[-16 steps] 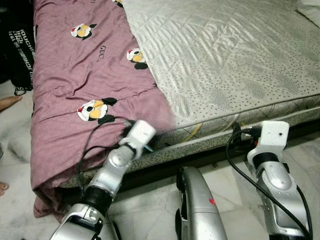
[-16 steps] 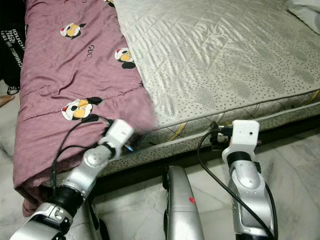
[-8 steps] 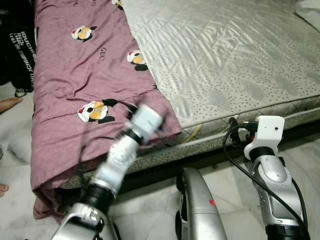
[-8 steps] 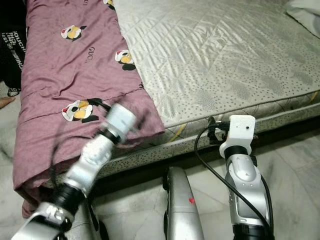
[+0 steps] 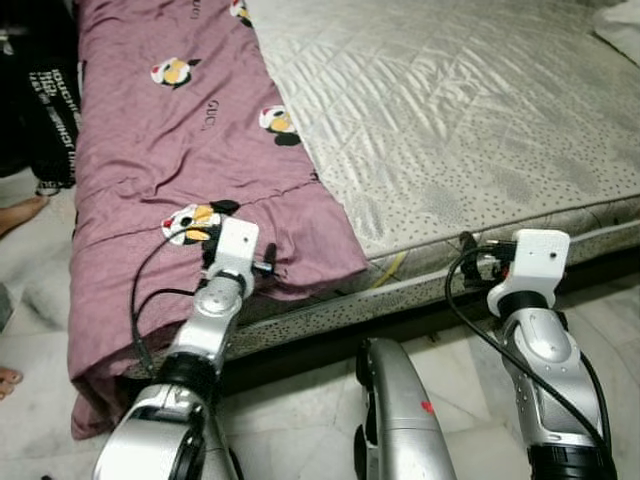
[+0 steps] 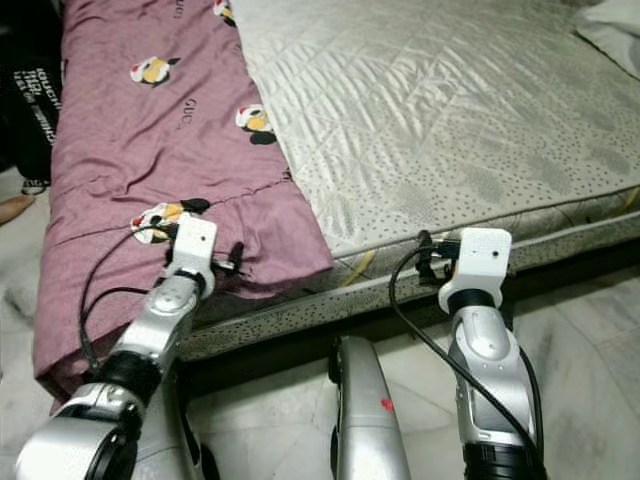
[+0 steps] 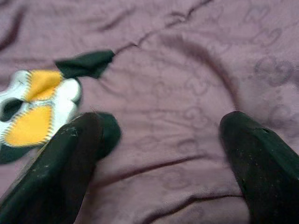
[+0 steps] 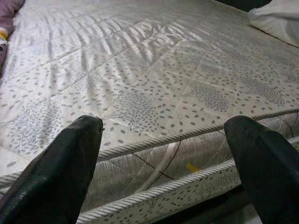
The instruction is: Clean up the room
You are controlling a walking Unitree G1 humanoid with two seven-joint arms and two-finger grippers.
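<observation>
**Reaching over mattress and blanket**

Spanning the frame: quilted grey mattress, bare across its right side. Draped over its left edge and front left corner: purple blanket. Hovering above blanket's front hem, fingers spread apart: left gripper. Facing mattress's front edge, fingers likewise apart: right gripper.

The left gripper hangs just above the mauve quilt, its fingers wide apart with bare cloth between them; the quilt's folded corner lies just beside it, draped over the mattress edge; the broad quilted top of the mattress lies open beyond; the right gripper, fingers spread, faces the mattress side, whose corded rim bars the way forward; a white pillow sits at the far corner.
</observation>
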